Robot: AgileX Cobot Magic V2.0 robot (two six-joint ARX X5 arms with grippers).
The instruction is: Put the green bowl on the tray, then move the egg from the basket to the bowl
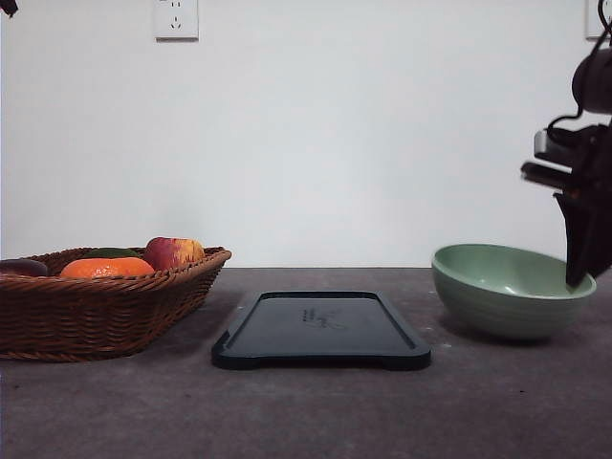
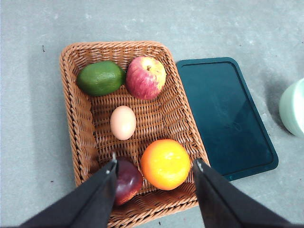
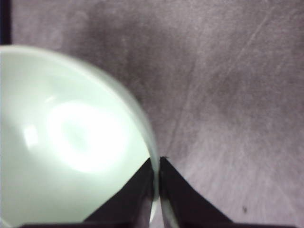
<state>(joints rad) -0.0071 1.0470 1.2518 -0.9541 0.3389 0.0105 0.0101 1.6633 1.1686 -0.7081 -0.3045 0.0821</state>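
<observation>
I see my right gripper (image 3: pixel 156 164) pinched on the far-right rim of the bowl (image 1: pixel 502 287), which tilts on the table (image 1: pixel 316 411), well apart from the tray (image 1: pixel 320 330); bare table lies between them. My left gripper (image 2: pixel 154 166) hangs wide open, holding nothing, over the basket (image 2: pixel 76 118), above its near edge. The egg (image 2: pixel 123 122) lies mid-basket, clear of the fruit.

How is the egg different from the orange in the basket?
The egg is pale tan and oval; the orange is bright orange and round. The egg is clearly smaller than the orange. The egg lies alone in the middle of the basket; the orange sits near the rim beside a dark red fruit. Both rest inside the basket, untouched by the left tool.
</observation>
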